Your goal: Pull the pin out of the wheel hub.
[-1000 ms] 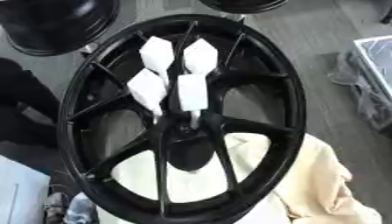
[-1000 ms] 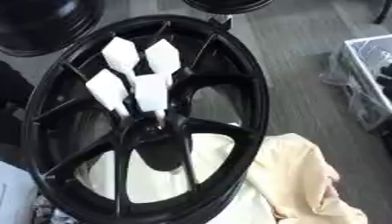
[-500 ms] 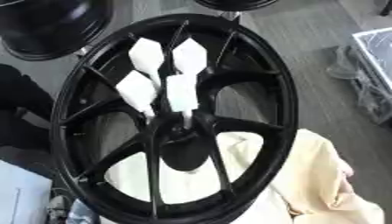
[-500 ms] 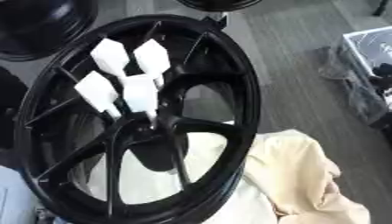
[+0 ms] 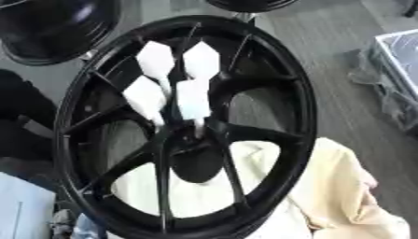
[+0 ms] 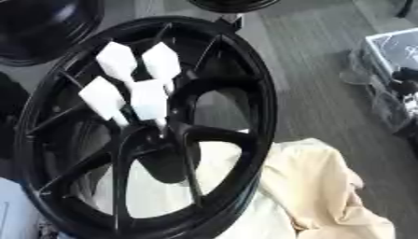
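Note:
A large black spoked wheel hub [image 5: 303,108] stands tilted in the middle of both views. Several white pins with broad flat heads stick out of its centre [image 5: 184,140], close together: one [image 5: 193,98] nearest the centre, one [image 5: 144,95] to its left, and two higher ones [image 5: 155,59] [image 5: 202,59]. Their thin shafts run down into the hub. Neither of my hands shows in either view.
A cream cloth [image 5: 347,189] lies under and to the right of the hub. Another black wheel [image 5: 57,28] stands at the upper left, and a third [image 5: 245,3] at the top edge. A clear bin [image 6: 392,60] sits at the right. A dark shape [image 5: 20,116] fills the left edge.
The whole picture has shifted and tilted a little, so the camera moved. The hub and its white pins keep the same arrangement.

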Controlling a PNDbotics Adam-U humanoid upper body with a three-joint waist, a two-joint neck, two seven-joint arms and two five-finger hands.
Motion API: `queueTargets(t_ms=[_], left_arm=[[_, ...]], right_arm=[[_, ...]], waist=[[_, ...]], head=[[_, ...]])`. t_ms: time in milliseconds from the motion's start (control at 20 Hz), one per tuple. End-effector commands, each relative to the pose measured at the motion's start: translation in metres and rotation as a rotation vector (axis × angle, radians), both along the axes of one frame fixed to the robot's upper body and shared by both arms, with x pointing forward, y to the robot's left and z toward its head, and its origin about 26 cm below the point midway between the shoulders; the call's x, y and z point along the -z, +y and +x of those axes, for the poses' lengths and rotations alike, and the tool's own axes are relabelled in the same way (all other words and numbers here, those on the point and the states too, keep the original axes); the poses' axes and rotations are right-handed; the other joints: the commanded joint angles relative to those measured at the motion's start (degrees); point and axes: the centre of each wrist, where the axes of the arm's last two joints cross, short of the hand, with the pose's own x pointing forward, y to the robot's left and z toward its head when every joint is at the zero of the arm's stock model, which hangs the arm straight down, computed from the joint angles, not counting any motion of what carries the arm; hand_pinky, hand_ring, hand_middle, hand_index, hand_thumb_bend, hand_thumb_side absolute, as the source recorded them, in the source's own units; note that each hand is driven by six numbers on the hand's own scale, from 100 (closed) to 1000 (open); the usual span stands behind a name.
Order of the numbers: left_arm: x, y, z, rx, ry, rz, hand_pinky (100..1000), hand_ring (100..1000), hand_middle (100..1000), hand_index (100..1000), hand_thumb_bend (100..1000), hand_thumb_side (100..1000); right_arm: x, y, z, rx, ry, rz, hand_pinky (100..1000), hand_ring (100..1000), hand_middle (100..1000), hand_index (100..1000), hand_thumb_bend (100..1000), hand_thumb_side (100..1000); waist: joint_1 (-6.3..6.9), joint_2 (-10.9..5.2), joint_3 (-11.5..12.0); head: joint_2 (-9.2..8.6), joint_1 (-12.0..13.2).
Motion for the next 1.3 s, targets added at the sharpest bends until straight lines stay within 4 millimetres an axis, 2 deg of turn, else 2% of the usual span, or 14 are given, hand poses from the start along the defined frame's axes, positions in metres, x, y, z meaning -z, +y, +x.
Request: queueTargets(t_ms=[50, 250, 400, 600, 1000, 1150, 1300], left_arm=[[-0.002, -0.004, -0.006, -0.008, -0.015, 0.067, 700, 773, 793, 829, 100, 754], [-0.005, -0.002, -0.006, -0.056, -0.011, 0.113, 700, 772, 797, 846, 100, 653], [-0.015, 0.001, -0.01, -0.092, -0.029, 0.108, 685, 757, 781, 834, 100, 507], [-0.024, 0.001, -0.015, -0.126, -0.041, 0.055, 671, 747, 762, 815, 100, 447], [-0.021, -0.018, -0.018, -0.138, 0.003, 0.15, 688, 746, 754, 827, 112, 453], [-0.017, -0.021, -0.009, -0.204, 0.032, 0.204, 699, 711, 742, 831, 147, 445], [-0.011, -0.02, 0.005, -0.285, 0.059, 0.239, 713, 717, 747, 830, 199, 432]], right_arm=[[-0.01, 0.0, -0.002, -0.003, -0.021, -0.035, 1000, 913, 848, 855, 100, 556], [-0.01, 0.0, -0.002, -0.007, -0.018, -0.035, 1000, 913, 848, 855, 100, 557], [-0.009, 0.001, -0.002, -0.009, -0.014, -0.035, 1000, 914, 848, 856, 100, 559], [-0.009, 0.001, -0.002, -0.01, -0.012, -0.035, 1000, 914, 849, 856, 100, 559], [-0.009, 0.001, -0.001, -0.014, -0.005, -0.036, 1000, 914, 849, 856, 100, 561], [-0.009, 0.001, -0.001, -0.015, -0.005, -0.036, 1000, 914, 850, 856, 100, 560], [-0.01, 0.001, -0.001, -0.015, -0.004, -0.038, 1000, 914, 850, 856, 100, 560]], waist=[[-0.58, -1.46, 0.11], [-0.6, -1.44, 0.02], [-0.66, -1.4, -0.01], [-0.7, -1.36, -0.16], [-0.6, -1.53, -0.31], [-0.49, -1.63, -0.34], [-0.33, -1.69, -0.34]], head=[[-0.25, -0.41], [-0.09, -0.76], [-0.16, -0.96], [-0.23, -0.8], [-0.07, -0.52], [0.12, -0.58], [0.3, -0.69]])
